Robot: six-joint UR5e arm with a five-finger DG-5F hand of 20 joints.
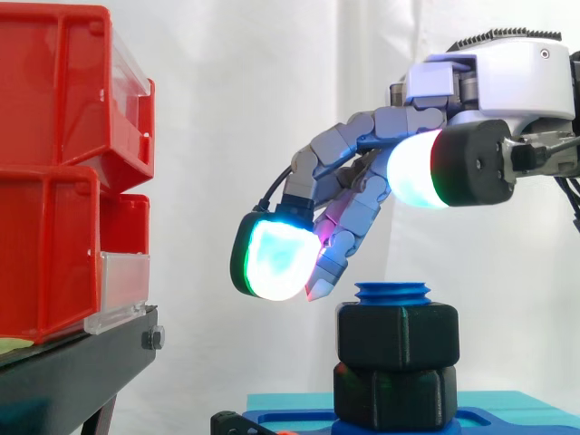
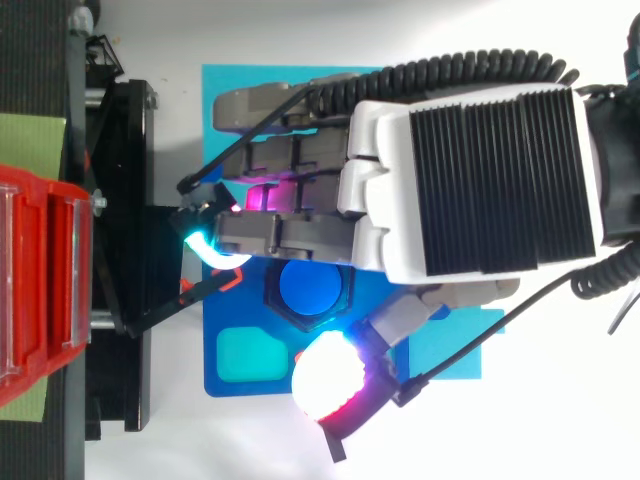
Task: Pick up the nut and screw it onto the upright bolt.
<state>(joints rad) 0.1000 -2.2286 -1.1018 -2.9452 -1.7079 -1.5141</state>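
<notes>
**Hand poised over a nut that sits on the bolt**

Side view: the hand point(image 1: 507, 82) hovers just above the blue bolt point(image 1: 391, 293), fingers relaxed and spread, grasping nothing. One glowing fingertip hangs left of the thread, the other above it and slightly right. The black nut point(image 1: 397, 335) is already on the bolt near its top, above a second black hex piece point(image 1: 394, 394). This placement probably suits turning the nut down. The contents of the red bins point(image 1: 54, 181) cannot be seen.

Top view: fingers and thumb bracket the nut point(image 2: 348, 285) without touching it. A paler pocket point(image 2: 245, 352) in the blue base point(image 2: 225, 385) looks empty.
</notes>
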